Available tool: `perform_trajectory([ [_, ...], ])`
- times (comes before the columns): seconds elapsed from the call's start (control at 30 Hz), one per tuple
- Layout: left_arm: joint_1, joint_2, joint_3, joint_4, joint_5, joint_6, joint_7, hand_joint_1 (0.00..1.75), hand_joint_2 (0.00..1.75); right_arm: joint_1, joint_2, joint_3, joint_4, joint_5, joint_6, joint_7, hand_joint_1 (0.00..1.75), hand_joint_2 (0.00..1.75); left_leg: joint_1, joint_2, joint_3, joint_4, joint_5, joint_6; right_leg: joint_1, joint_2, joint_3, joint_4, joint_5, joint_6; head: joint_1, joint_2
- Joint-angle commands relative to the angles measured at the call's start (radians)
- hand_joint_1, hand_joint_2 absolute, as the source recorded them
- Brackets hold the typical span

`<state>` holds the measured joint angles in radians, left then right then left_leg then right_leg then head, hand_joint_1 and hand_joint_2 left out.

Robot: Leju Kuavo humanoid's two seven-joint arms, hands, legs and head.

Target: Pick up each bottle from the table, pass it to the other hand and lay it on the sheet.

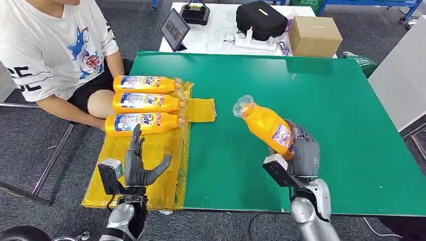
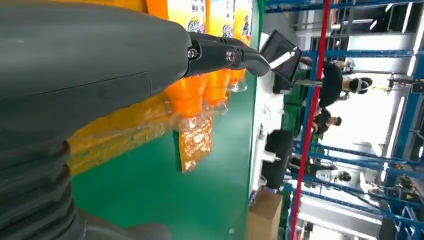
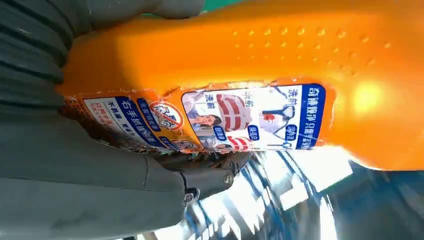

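Right hand (image 1: 303, 153) wraps around the base of an orange bottle (image 1: 266, 124), lifting it clear of the green table (image 1: 326, 110), clear cap tilted up and toward the left. Left hand (image 1: 140, 168) hangs above the near part of the yellow sheet (image 1: 166, 155), fingers spread apart, nothing in its grasp. Further along that sheet, three more orange bottles (image 1: 143, 103) lie side by side, caps pointing right. Beside them sits a person (image 1: 55, 50) in a white shirt. Beyond the green table, a white table (image 1: 216, 35) carries a tablet (image 1: 174, 29), a black bag (image 1: 261, 20) and a cardboard box (image 1: 314, 35).
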<state>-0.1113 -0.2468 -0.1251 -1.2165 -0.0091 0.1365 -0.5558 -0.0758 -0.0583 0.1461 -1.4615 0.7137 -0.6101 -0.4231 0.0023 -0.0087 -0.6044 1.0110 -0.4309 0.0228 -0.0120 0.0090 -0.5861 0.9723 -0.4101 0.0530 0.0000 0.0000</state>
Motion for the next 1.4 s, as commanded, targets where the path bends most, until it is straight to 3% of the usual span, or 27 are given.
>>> perform_trajectory([
  [0.03,-0.026,0.009,-0.042,0.011,0.012,-0.009,0.012,0.00,1.75,0.002,0.091,-0.057,-0.091,-0.006,-0.034,-0.017,1.75,1.75,0.000,0.001,0.002,0.001,-0.001,-0.001,0.001,-0.001,0.002,0.000,-0.001,-0.002,0.000,0.000],
  [0.17,-0.030,0.027,-0.083,0.007,0.140,-0.163,0.071,0.00,1.75,0.020,0.105,-0.062,-0.103,-0.036,-0.088,-0.108,1.75,1.75,0.000,0.000,0.001,0.000,0.000,-0.001,0.000,-0.001,0.001,0.000,0.000,-0.001,0.000,0.000],
  [0.3,-0.036,0.069,-0.168,-0.006,0.268,-0.358,0.118,0.00,1.75,0.045,0.124,-0.006,-0.045,-0.095,-0.002,-0.189,1.75,1.75,0.000,0.000,0.002,-0.001,-0.001,-0.002,0.001,-0.001,0.003,-0.001,-0.001,-0.002,0.000,0.000],
  [0.47,-0.031,0.103,-0.242,-0.037,0.314,-0.468,0.120,0.00,1.75,0.044,0.195,0.080,0.148,-0.151,0.098,-0.265,1.75,1.75,0.001,0.003,0.003,-0.001,-0.001,-0.002,0.001,0.001,0.003,-0.002,0.000,-0.002,0.000,0.000],
  [0.6,-0.039,0.103,-0.263,-0.024,0.317,-0.476,0.121,0.00,1.75,0.019,0.227,0.173,0.278,-0.151,0.056,-0.275,1.75,1.75,0.003,0.005,0.005,-0.002,-0.002,-0.002,0.003,0.004,0.004,-0.003,0.000,-0.003,0.000,0.000],
  [0.77,-0.050,0.105,-0.278,-0.008,0.317,-0.491,0.121,0.00,1.75,-0.005,0.239,0.224,0.344,-0.161,0.088,-0.275,1.75,1.75,0.002,0.002,0.001,-0.001,-0.001,-0.001,0.002,0.001,0.000,-0.001,0.000,-0.001,0.000,0.000],
  [0.97,-0.076,0.099,-0.314,0.027,0.268,-0.473,0.119,0.00,1.75,-0.101,0.296,0.348,0.540,-0.126,0.061,-0.275,1.75,1.75,0.002,0.005,0.002,-0.001,-0.001,-0.002,0.002,0.003,0.001,-0.001,0.000,-0.002,0.001,0.000],
  [1.4,-0.094,0.096,-0.340,0.049,0.215,-0.437,0.112,0.00,1.75,-0.168,0.349,0.425,0.686,-0.153,0.070,-0.259,1.75,1.75,0.002,0.001,0.001,-0.001,-0.001,-0.002,0.002,0.000,0.001,0.000,-0.001,-0.002,0.001,0.000],
])
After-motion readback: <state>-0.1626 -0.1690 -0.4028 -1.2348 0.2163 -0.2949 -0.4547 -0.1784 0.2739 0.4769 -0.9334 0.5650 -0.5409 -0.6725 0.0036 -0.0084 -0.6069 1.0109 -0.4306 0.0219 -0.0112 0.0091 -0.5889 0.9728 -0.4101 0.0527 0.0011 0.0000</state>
